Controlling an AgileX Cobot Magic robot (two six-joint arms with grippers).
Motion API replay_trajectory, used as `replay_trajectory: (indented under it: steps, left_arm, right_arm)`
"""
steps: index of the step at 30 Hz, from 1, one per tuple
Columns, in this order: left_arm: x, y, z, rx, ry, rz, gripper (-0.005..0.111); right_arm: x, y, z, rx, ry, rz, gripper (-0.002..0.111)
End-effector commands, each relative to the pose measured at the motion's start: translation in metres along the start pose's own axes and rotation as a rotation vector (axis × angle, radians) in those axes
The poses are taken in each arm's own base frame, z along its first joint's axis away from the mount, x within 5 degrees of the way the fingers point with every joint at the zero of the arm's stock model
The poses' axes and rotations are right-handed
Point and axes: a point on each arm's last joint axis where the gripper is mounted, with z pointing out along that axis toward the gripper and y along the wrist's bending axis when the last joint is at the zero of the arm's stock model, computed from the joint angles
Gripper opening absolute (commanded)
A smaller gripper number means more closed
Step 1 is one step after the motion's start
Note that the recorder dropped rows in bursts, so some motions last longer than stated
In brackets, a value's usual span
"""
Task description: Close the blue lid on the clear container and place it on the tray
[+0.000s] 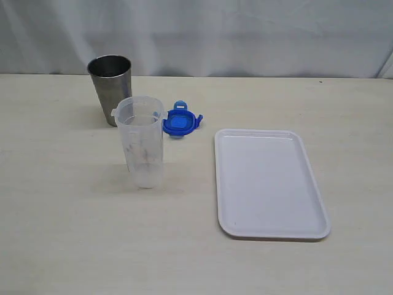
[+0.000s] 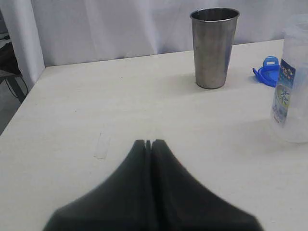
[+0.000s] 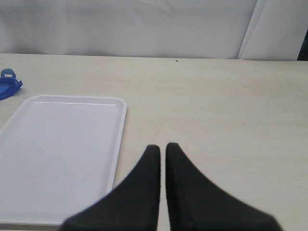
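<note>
Just beside the clear container [image 1: 142,144], the blue lid [image 1: 180,122] is lying loose on the surface [image 1: 61,215], so the upright container is standing uncapped. The tray [image 1: 270,184] is waiting bare nearby, and a steel cup [image 1: 110,86] is standing behind. The left tool [image 2: 148,143] and right tool [image 3: 162,147] are hovering pinched closed, holding nothing.
</note>
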Motion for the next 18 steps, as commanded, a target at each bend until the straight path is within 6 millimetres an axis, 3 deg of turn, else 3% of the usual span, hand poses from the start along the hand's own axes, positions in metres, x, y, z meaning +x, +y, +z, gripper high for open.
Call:
replay_trajectory:
  steps: [1, 13, 18]
  left_arm:
    - [0.000, 0.000, 0.000, 0.000, -0.012, 0.001, 0.000]
    - [-0.002, 0.000, 0.000, -0.002, -0.025, 0.002, 0.000]
    - [-0.021, 0.002, -0.003, -0.016, -0.240, -0.009, 0.000]
  right_arm:
    - [0.001, 0.000, 0.000, -0.001, -0.003, 0.000, 0.004]
    - [0.001, 0.000, 0.000, -0.001, -0.003, 0.000, 0.004]
    - [0.001, 0.000, 0.000, -0.001, -0.003, 0.000, 0.004]
